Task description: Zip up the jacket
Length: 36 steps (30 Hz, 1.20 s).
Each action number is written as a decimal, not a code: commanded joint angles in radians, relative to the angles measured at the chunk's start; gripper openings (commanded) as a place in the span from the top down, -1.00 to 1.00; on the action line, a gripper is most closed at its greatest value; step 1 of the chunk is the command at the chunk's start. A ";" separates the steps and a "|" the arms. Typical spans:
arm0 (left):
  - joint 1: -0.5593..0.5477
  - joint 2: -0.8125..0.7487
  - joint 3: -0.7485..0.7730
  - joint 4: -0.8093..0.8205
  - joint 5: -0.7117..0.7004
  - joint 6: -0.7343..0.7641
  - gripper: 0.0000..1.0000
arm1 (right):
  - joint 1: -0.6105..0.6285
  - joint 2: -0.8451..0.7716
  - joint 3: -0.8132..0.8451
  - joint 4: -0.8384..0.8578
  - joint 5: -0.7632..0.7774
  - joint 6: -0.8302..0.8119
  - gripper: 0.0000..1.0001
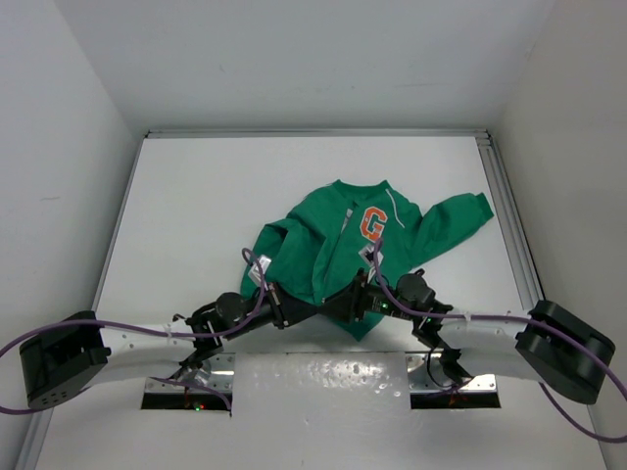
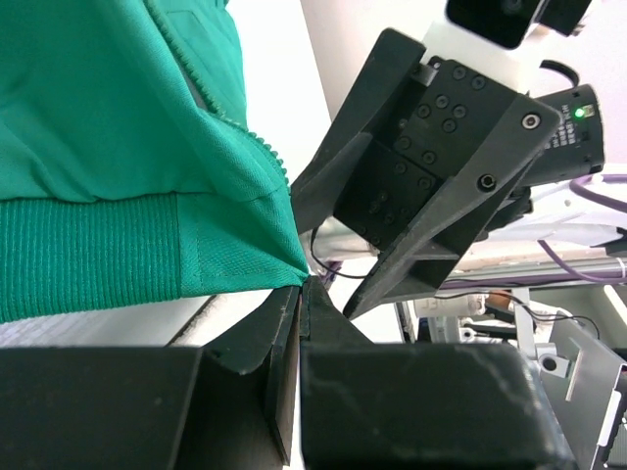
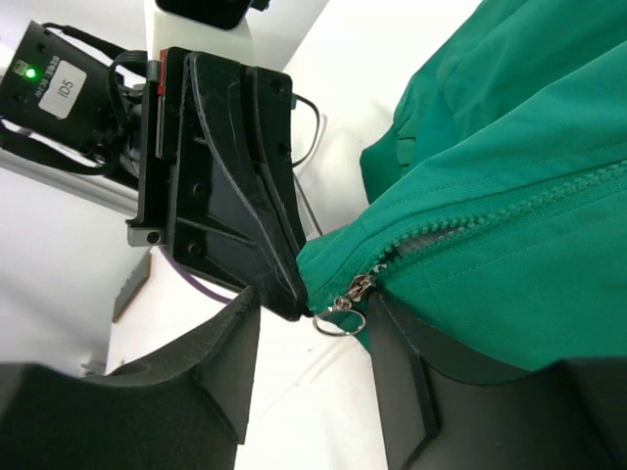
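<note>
The green jacket lies on the white table, chest up, with the orange "G" showing. My left gripper is shut on the corner of the jacket's bottom hem; in the left wrist view its closed tips pinch the fabric. My right gripper is open right beside it. In the right wrist view the zipper slider and its metal ring pull hang between the spread fingers, untouched. The zipper teeth above the slider are apart.
An aluminium rail runs along the table's right side and grey walls enclose the table. Metal base plates sit at the near edge. Purple cables trail along both arms. The jacket's right sleeve reaches toward the rail.
</note>
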<state>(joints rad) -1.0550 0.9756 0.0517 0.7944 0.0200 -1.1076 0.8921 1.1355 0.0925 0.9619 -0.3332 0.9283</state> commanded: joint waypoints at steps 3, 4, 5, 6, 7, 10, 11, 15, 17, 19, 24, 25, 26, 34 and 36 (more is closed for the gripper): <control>-0.011 -0.006 -0.030 0.071 0.015 0.006 1.00 | -0.001 -0.026 -0.019 0.127 -0.032 0.038 0.16; -0.013 -0.006 -0.033 0.077 0.015 -0.001 1.00 | -0.001 -0.029 -0.026 0.133 -0.033 0.041 0.19; -0.013 -0.005 -0.039 0.083 0.014 -0.004 1.00 | -0.001 -0.036 -0.031 0.138 -0.033 0.044 0.21; -0.013 -0.005 -0.039 0.080 0.014 -0.005 1.00 | -0.001 -0.039 -0.036 0.146 -0.033 0.055 0.23; -0.013 -0.003 -0.030 0.072 0.014 0.005 1.00 | -0.002 -0.043 -0.043 0.150 -0.029 0.056 0.24; -0.013 -0.003 -0.019 0.057 0.017 0.011 1.00 | -0.001 -0.069 -0.050 0.136 -0.020 0.049 0.25; -0.013 -0.003 -0.021 0.060 0.017 0.011 1.00 | -0.001 -0.074 -0.051 0.135 -0.017 0.049 0.25; -0.013 0.002 -0.021 0.057 0.018 0.012 1.00 | -0.001 -0.095 -0.056 0.147 -0.001 0.052 0.29; -0.013 0.002 -0.026 0.057 0.017 0.009 1.00 | -0.001 -0.098 -0.054 0.152 0.002 0.055 0.30; -0.013 0.002 -0.027 0.058 0.015 0.008 1.00 | -0.001 -0.097 -0.056 0.167 0.000 0.061 0.31; -0.013 0.002 -0.026 0.054 0.012 0.011 1.00 | -0.001 -0.086 -0.060 0.175 -0.004 0.073 0.40; -0.013 0.003 -0.024 0.054 0.011 0.011 1.00 | -0.001 -0.085 -0.062 0.179 -0.003 0.076 0.41; -0.013 0.005 -0.024 0.054 0.012 0.011 1.00 | -0.001 -0.086 -0.063 0.173 0.000 0.079 0.41; -0.013 0.008 -0.023 0.062 0.014 0.011 1.00 | -0.001 -0.080 -0.053 0.093 0.014 0.067 0.39; -0.013 0.011 -0.024 0.063 0.015 0.009 1.00 | -0.001 -0.074 -0.051 0.092 0.014 0.067 0.39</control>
<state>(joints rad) -1.0554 0.9829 0.0513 0.8040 0.0319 -1.1072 0.8860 1.0554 0.0406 1.0260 -0.3256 1.0000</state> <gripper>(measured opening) 0.006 0.306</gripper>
